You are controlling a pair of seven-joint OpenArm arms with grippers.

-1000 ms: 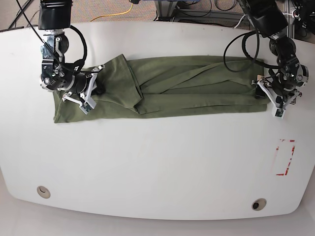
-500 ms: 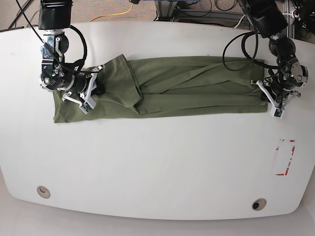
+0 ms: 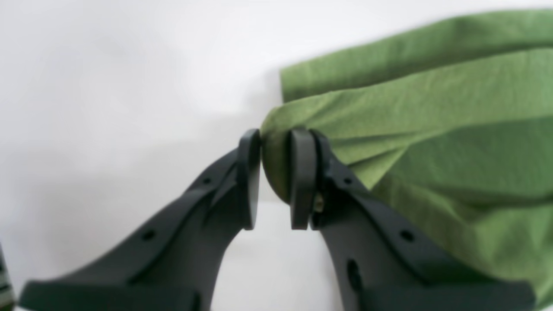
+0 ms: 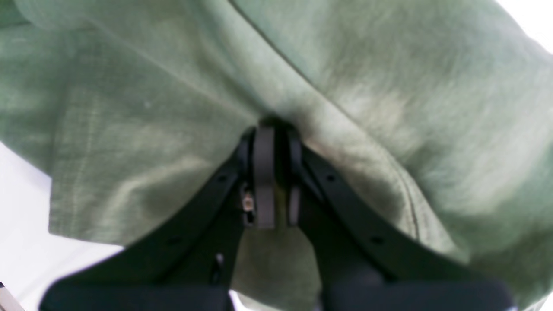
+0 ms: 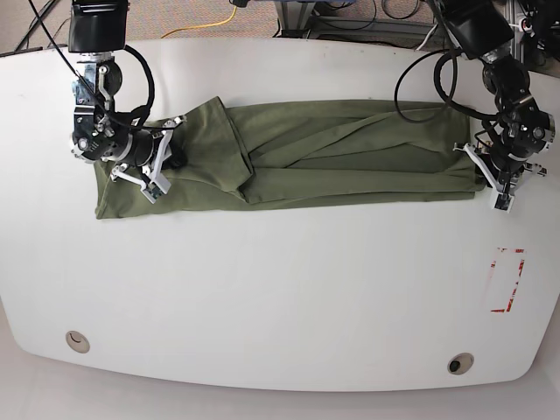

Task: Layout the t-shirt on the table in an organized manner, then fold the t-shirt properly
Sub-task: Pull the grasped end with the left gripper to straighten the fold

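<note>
The olive-green t-shirt (image 5: 324,153) lies stretched in a long creased band across the far half of the white table (image 5: 262,289). In the base view my left gripper (image 5: 493,178) is at the shirt's right end. The left wrist view shows this gripper (image 3: 275,172) shut on a bunched corner of the t-shirt (image 3: 414,129). My right gripper (image 5: 166,157) is on the shirt's left part. In the right wrist view that gripper (image 4: 271,177) is shut on a fold of the t-shirt (image 4: 173,108), and cloth fills nearly the whole picture.
A red tape rectangle (image 5: 507,280) marks the table at the right. Two round grommets sit near the front edge, one at the left (image 5: 77,340) and one at the right (image 5: 459,363). Cables and a yellow cord (image 5: 210,24) lie on the floor behind the table.
My left gripper has moved right and slightly forward with the shirt's end, drawing the cloth out longer. The right gripper has stayed in place on the left part.
</note>
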